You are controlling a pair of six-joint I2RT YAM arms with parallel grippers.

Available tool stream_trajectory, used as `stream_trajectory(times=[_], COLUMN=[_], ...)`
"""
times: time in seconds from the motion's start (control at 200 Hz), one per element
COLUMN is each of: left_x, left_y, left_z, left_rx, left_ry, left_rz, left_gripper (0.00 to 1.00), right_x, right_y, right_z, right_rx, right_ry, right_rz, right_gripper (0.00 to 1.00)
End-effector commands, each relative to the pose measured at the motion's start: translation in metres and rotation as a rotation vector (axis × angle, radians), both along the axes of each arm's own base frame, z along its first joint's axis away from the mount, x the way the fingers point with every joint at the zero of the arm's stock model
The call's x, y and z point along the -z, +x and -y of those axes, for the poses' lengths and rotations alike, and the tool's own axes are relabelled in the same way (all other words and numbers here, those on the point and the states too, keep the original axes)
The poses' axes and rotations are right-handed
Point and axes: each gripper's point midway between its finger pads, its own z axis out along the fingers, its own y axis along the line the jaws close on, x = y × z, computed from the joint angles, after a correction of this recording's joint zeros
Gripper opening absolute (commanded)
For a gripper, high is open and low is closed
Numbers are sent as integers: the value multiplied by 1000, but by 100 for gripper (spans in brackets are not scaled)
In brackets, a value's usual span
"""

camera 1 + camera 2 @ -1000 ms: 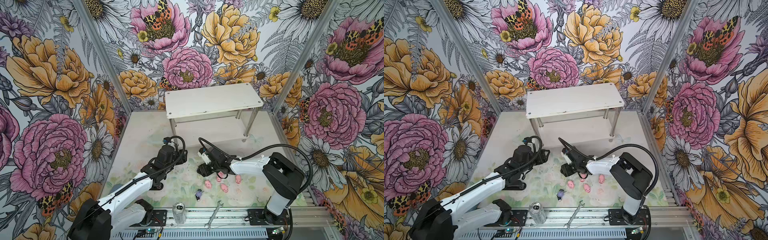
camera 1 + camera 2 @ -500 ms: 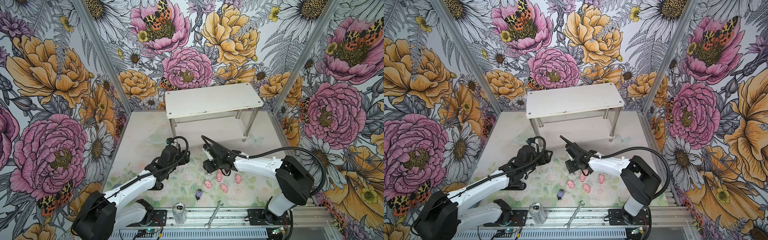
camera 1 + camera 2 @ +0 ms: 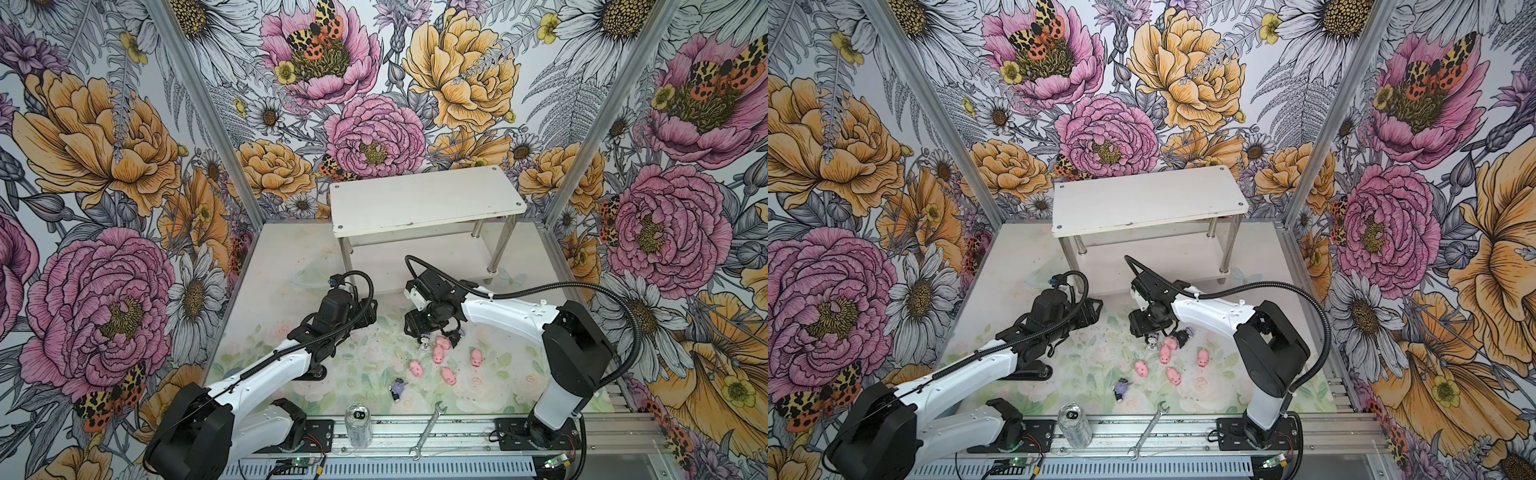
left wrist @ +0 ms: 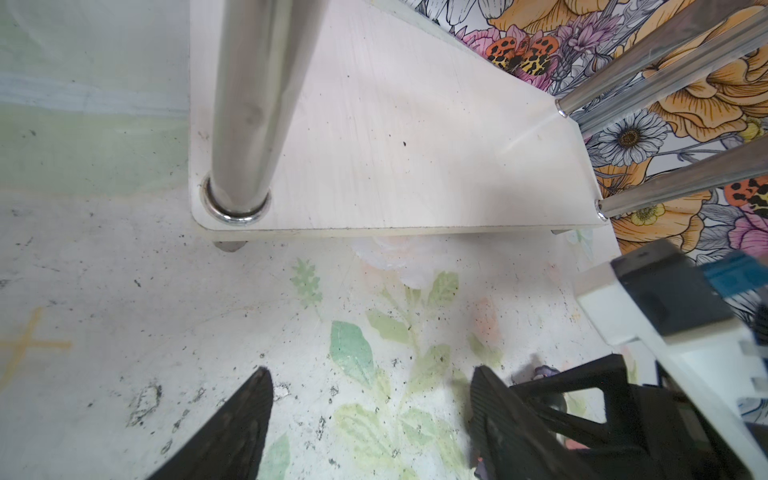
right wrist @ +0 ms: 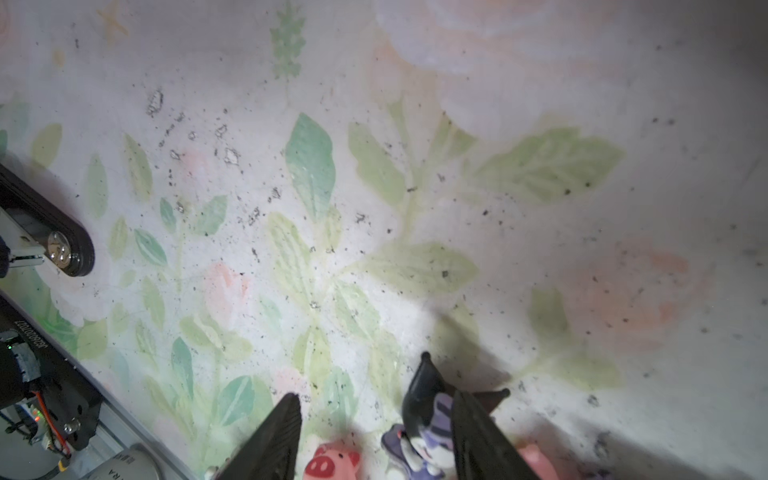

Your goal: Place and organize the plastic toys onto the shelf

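pink pigs [image 3: 438,354]: five | pointed-ear figurines [image 3: 398,388]: three | shelf [image 3: 424,199]: one | toys all on desk [image 3: 365,365] | left end effector [image 4: 370,382]: apart, empty | right end effector [image 5: 374,399]: apart, beside one figurine

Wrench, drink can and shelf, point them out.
Wrench [image 3: 428,430], in a top view, middle of its handle.
Drink can [image 3: 358,430], in a top view, its clear side.
Shelf [image 3: 424,199], in a top view, bare top board.
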Motion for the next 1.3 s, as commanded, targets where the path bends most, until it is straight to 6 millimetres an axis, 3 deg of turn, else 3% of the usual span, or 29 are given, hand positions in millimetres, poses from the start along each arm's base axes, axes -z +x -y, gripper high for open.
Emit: stream_trajectory(times=[0.0,0.315,0.786,1.096,1.296], left_x=[0,13,22,26,24], left_y=[-3,-5,-8,-11,-12], left_z=[-2,2,17,25,20], left_rx=[19,26,58,74,65], left_ry=[-11,-32,-23,-17,-11], left_rz=[15,-22,-52,-63,-55], left_gripper=[77,77,77,77,78], right_x=[10,24,37,38,45], right_y=[-13,-19,-19,2,-2], right_z=[5,12,35,9,1], right_rx=[0,6,77,108,119], right_ry=[-3,-38,-82,14,69], right_rz=[-86,-134,-155,-134,-187], right_gripper=[60,56,65,57,50])
